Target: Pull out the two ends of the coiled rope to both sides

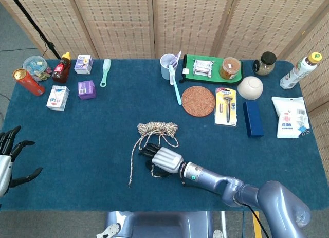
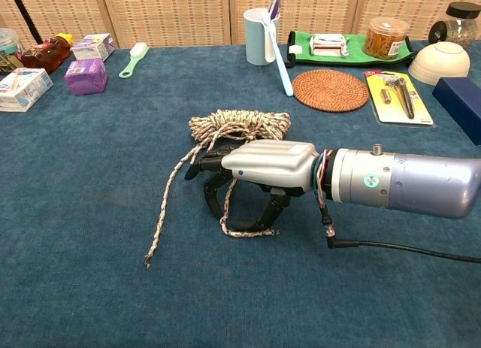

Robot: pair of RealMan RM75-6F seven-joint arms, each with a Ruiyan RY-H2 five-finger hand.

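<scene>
The coiled rope (image 1: 157, 128) lies mid-table, its bundle (image 2: 239, 125) just beyond my right hand. One long rope end (image 2: 161, 213) trails out left and toward the front, and that end (image 1: 132, 166) shows in the head view too. A short looped end (image 2: 244, 229) lies under my right hand (image 2: 259, 167), whose fingers (image 2: 214, 198) point down on one side of the loop and the thumb on the other, apart, with no clear grip. From the head view the right hand (image 1: 163, 160) sits just in front of the coil. My left hand (image 1: 11, 158) hovers open at the table's left edge, far from the rope.
Along the back stand a white cup (image 1: 168, 66), a green tray (image 1: 191, 67), a woven coaster (image 1: 198, 101), a razor pack (image 1: 226, 107), a bowl (image 1: 250, 87) and a blue box (image 1: 252, 119). Small boxes (image 1: 86, 89) and bottles (image 1: 61, 68) sit back left.
</scene>
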